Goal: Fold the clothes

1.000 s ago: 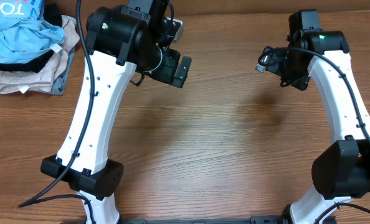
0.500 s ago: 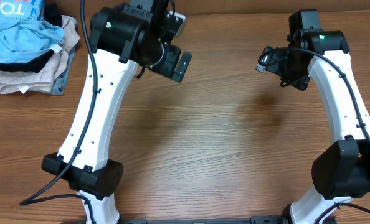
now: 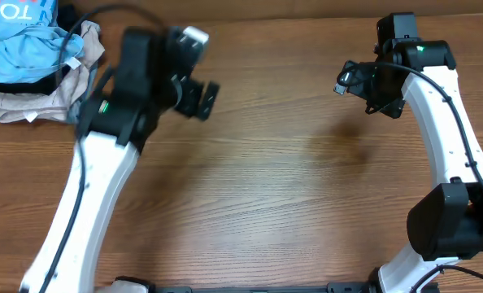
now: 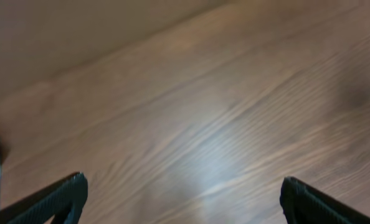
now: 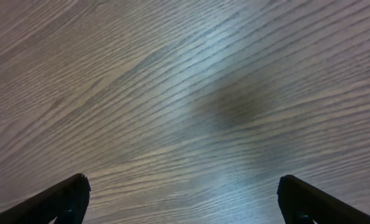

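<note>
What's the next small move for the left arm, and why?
Probably swing the left pincer left to the sky-blue T-shirt and lower onto its near edge. The pincer is open and empty over bare table, while the shirt lies crumpled atop the pile at the far left corner, untouched. The right pincer is farther away.

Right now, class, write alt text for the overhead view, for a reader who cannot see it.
A wooden table seen from above, both robot grippers empty. The left gripper, blurred, is near a sky-blue T-shirt topping a pile of garments at the picture's top-left corner; the right gripper hangs over bare wood.
</note>
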Robot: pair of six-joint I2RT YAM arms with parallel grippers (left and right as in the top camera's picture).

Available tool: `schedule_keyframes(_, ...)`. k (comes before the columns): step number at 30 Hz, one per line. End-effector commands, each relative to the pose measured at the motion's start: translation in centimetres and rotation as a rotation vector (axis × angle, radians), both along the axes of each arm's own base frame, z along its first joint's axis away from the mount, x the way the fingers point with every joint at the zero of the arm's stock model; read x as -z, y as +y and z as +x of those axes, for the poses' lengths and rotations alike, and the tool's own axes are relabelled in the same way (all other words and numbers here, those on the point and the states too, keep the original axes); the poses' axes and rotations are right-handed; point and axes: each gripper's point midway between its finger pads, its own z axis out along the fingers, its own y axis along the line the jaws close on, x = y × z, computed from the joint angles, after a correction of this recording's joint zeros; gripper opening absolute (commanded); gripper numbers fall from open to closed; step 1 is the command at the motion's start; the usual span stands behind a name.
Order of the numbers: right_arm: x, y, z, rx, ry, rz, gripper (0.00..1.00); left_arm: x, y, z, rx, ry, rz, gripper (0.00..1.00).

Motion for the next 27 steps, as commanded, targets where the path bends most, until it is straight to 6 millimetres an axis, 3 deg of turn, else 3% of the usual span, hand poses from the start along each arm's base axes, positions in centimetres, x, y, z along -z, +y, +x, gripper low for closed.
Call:
schedule_keyframes(1,-0.7,0.0,0.2,-0.003,-0.022,-0.006,1.00,2.4,1.7,-3.2,0.000,-0.040,-0.016,1.00)
schedule_keyframes(8,-0.7,0.0,0.2,-0.003,-0.022,-0.006,1.00,4.5,5.7,-8.1,-0.082,-0.273,-0.074,1.00)
schedule_keyframes(15,-0.7,0.0,0.2,-0.003,-0.022,-0.006,1.00,5.7,7.9,-12.2,-0.150,-0.517,-0.078,1.00)
schedule_keyframes(21,-0.7,0.0,0.2,-0.003,-0.022,-0.006,1.00,7.5,8.8,-14.0,-0.182,-0.627,-0.064,1.00)
schedule_keyframes(27,-0.7,0.0,0.2,-0.003,-0.022,-0.006,1.00,9.8,9.5,-14.4,-0.215,-0.657,-0.054,1.00)
